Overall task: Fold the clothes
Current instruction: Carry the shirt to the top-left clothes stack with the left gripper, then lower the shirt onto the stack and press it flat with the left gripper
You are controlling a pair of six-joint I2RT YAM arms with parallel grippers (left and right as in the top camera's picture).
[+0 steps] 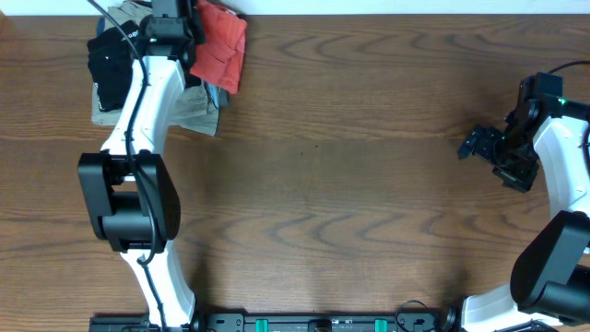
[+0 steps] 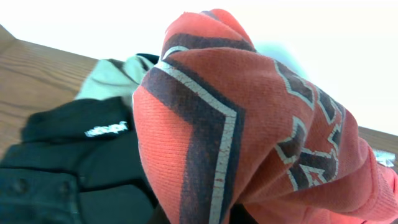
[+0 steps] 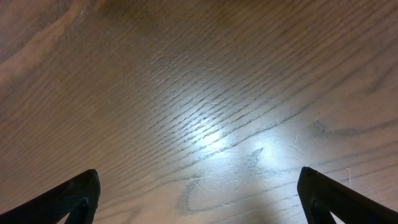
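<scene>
The coral-red T-shirt (image 1: 222,46) is bunched up at the table's far left edge, on the right part of the clothes pile. My left gripper (image 1: 187,39) is against its left side and appears shut on it. In the left wrist view the T-shirt (image 2: 249,124) fills most of the frame, with its dark and white print showing, and it hides my fingers. My right gripper (image 1: 470,145) is open and empty over bare wood at the right. Its two fingertips sit wide apart in the right wrist view (image 3: 199,193).
A black folded garment (image 1: 111,65) lies on khaki folded trousers (image 1: 195,115) at the far left, under my left arm. Both show in the left wrist view: black garment (image 2: 74,168), khaki cloth (image 2: 115,78). The wooden table (image 1: 350,166) ends just beyond the pile.
</scene>
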